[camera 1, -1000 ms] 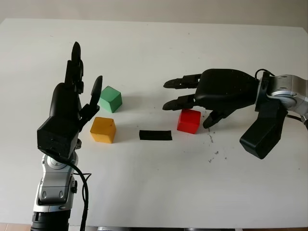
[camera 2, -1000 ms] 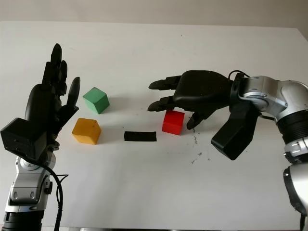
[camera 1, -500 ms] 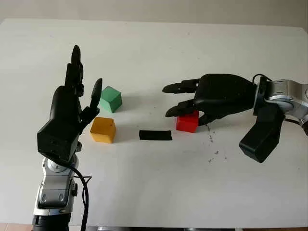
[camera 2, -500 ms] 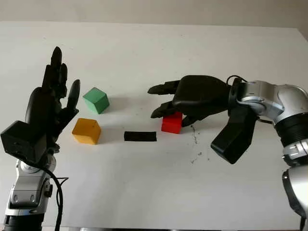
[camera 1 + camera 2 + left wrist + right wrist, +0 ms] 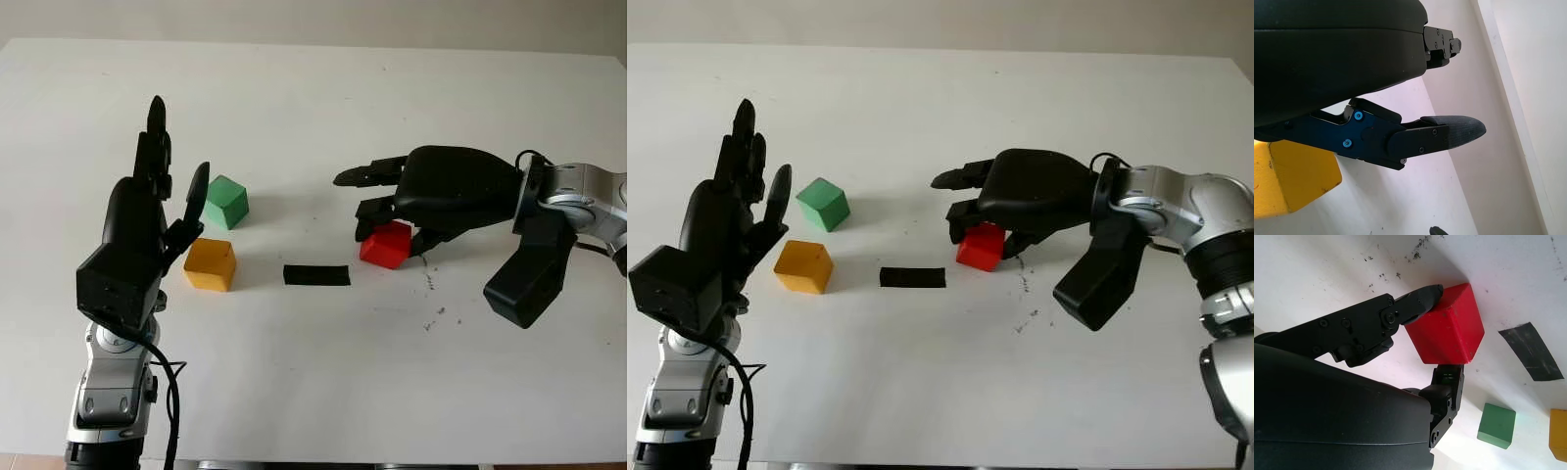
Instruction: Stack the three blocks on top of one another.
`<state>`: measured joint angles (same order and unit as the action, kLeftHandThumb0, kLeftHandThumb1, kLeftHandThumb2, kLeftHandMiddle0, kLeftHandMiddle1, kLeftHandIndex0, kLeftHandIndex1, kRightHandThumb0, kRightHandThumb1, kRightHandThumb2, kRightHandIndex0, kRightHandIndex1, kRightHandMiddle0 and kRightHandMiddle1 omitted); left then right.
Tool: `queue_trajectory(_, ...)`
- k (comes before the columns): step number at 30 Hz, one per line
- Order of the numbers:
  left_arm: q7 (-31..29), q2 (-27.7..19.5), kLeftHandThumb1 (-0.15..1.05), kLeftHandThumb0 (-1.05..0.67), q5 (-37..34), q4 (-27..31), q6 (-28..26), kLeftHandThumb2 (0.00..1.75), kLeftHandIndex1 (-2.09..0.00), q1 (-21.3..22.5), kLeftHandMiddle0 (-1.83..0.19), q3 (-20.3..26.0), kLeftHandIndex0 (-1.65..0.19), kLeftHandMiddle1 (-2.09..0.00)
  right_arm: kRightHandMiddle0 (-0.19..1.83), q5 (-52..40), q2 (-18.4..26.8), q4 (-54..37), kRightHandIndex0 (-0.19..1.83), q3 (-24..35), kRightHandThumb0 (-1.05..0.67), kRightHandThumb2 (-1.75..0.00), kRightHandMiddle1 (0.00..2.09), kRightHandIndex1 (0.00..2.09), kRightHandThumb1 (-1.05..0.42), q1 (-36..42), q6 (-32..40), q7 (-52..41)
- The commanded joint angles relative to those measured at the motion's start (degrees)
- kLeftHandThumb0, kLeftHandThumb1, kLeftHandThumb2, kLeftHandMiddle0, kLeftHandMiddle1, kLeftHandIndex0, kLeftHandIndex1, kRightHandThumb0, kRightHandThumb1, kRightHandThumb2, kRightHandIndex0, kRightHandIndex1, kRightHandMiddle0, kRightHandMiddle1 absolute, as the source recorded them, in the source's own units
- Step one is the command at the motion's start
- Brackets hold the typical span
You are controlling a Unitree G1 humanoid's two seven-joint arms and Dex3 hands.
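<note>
My right hand (image 5: 380,219) is shut on the red block (image 5: 388,245), which sits tilted just right of the table's middle. The right wrist view shows a thumb tip (image 5: 1422,297) and an opposing finger (image 5: 1447,379) pinching opposite faces of the red block (image 5: 1447,330). The green block (image 5: 225,202) and the yellow block (image 5: 210,264) stand close together on the left. My left hand (image 5: 168,166) is open and held about level in the air just left of those two, touching neither. Beside its finger (image 5: 1449,132) the yellow block (image 5: 1293,176) shows again.
A black strip of tape (image 5: 316,275) lies flat between the yellow and red blocks. Small dark specks (image 5: 434,313) mark the white table (image 5: 323,392) right of the red block. The table's far edge runs along the top.
My right hand's fingers have drawn in from over the red block and closed on it, and the block now sits tilted. The left hand has barely moved.
</note>
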<state>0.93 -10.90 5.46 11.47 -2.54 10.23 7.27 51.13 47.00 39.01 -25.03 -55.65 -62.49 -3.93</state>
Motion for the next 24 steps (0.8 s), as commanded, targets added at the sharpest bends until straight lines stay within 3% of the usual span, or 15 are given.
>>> queue_trajectory(1, 0.2, 0.2, 1.05, -0.65, 0.3, 0.7, 0.2, 0.52, -0.05, -0.3, 0.06, -0.3, 0.07, -0.05, 0.45, -2.3, -0.4, -0.4, 0.27, 1.1, -0.34, -0.07, 1.34, 0.06, -0.97, -1.2, -0.2, 0.1)
queue_trajectory(11, 0.7, 1.0, 1.05, -0.65, 0.3, 0.9, 0.1, 0.52, -0.05, 0.0, 0.06, -0.6, 0.06, -0.06, 0.5, -7.3, -4.8, -1.2, 0.28, 0.5, -0.36, -0.05, 1.37, 0.06, -0.96, -5.6, -1.0, -4.3)
queue_trajectory(15, 1.1, 1.3, 1.05, -0.65, 0.6, 1.2, 0.1, 0.52, -0.06, -0.2, 0.05, -0.5, 0.05, -0.06, 0.47, -7.2, -7.0, -0.8, 0.26, -0.6, -0.34, -0.06, 1.49, 0.05, -0.99, -7.6, -1.9, -6.0)
queue_trajectory(24, 1.7, 2.2, 1.05, -0.68, 0.1, 1.8, 0.4, 0.59, -0.06, -0.6, 0.03, -0.3, 0.05, -0.06, 0.51, -6.9, -11.5, 0.8, 0.29, -3.1, -0.39, -0.05, 1.32, 0.06, -0.93, -10.6, -3.0, -10.1)
